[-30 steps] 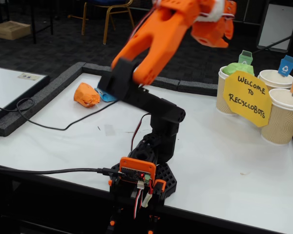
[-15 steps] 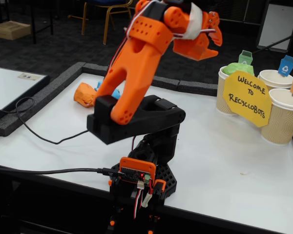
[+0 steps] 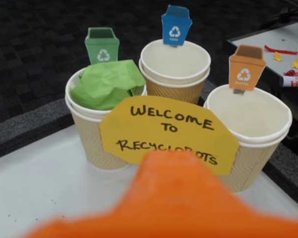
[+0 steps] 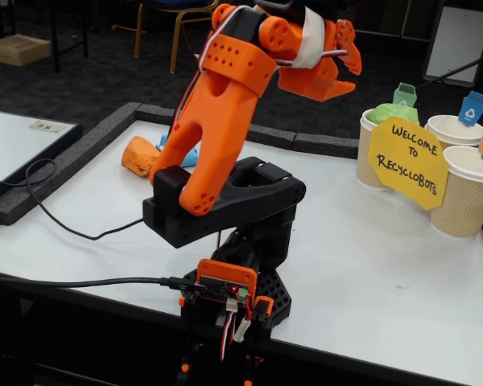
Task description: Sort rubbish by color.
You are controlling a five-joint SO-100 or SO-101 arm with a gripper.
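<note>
Since the earlier frames the arm has shifted only a little sideways, and the gripper (image 4: pixel 338 76) still hangs high above the table, well left of the cups and aimed toward them; whether its claw is open or closed cannot be told, since the wrist view shows only a blurred orange part at the bottom edge. Green wad (image 3: pixel 108 83) already sits in the cup beneath the green tag (image 3: pixel 102 45). Orange wad (image 4: pixel 138 155) and light blue wad (image 4: pixel 190 155), partly hidden by the arm, lie close together at the far left of the table (image 4: pixel 362 249), well apart from the cups. Judged from this, one of three items is sorted. Blue-tagged cup (image 3: pixel 175 62) and orange-tagged cup (image 3: pixel 249 119) stand empty behind the yellow sign (image 3: pixel 169 131). Surface: white tabletop edged in grey foam, a black cable across it; dark carpet and a chair beyond.
</note>
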